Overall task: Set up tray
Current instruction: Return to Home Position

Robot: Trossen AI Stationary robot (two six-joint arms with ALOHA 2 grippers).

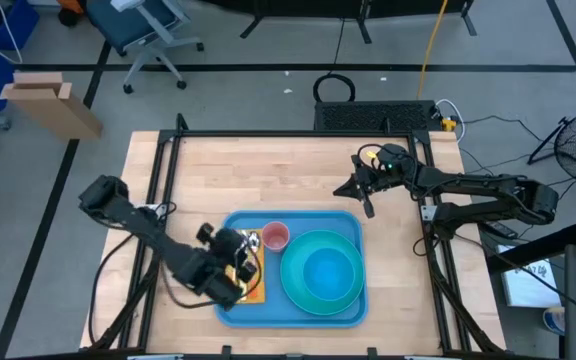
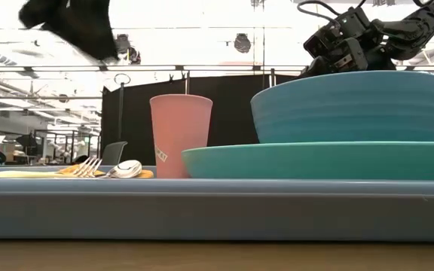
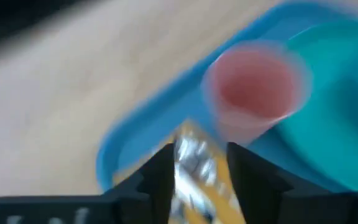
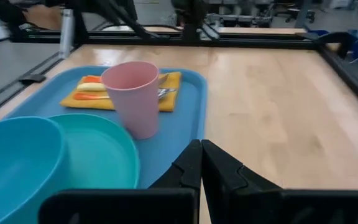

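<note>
The blue tray (image 1: 243, 225) lies at the table's near middle. On it are a teal plate (image 1: 293, 290) with a teal bowl (image 1: 326, 272) in it, an upright pink cup (image 1: 274, 236), and a yellow napkin (image 4: 169, 99) bearing a fork and spoon (image 2: 108, 169). My left gripper (image 3: 199, 152) hovers open above the napkin at the tray's left end, with the cutlery showing through its gap from above. In the low view it stands well above the cutlery. My right gripper (image 4: 201, 165) is shut and empty, held in the air past the tray's far right corner.
Bare wooden table (image 1: 268, 170) stretches beyond the tray toward the far edge, and there is a strip on the left. Black frame rails (image 1: 168, 160) run along the table's sides. A cardboard box (image 1: 48, 100) and a chair stand on the floor beyond the table.
</note>
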